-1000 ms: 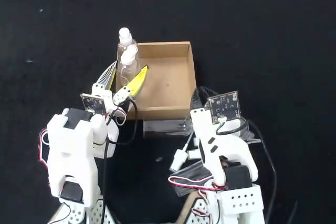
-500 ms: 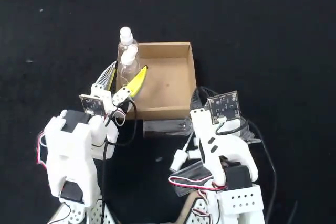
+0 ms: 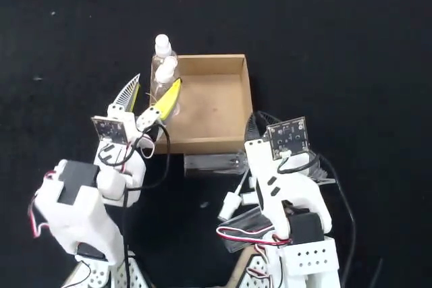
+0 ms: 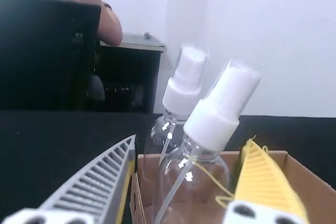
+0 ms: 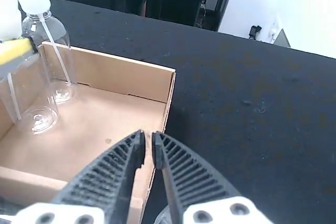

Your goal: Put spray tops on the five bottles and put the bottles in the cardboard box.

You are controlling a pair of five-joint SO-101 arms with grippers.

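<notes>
Between the left pincer's jaws: the nearer spray bottle (image 4: pixel 194 177) stands upright inside the cardboard box (image 3: pixel 216 109). The left pincer (image 4: pixel 190 142) is spread wide and grips nothing.
Just beyond that pincer: a second spray bottle (image 4: pixel 169 129), upright beside the first, in the box corner.
Bottles' look: clear, round, empty plastic with white spray tops seated and a thin dip tube slanting inside.
Right pincer (image 5: pixel 147 148): jaws all but together, holding nothing, above the box's right wall.
Below the right pincer: what looks like a clear bottle (image 3: pixel 214 162) lying on the black counter (image 3: pixel 351 65).
Step, as judged: letting go. Keep the jaws wide and back out straight, since such light bottles tip easily.
</notes>
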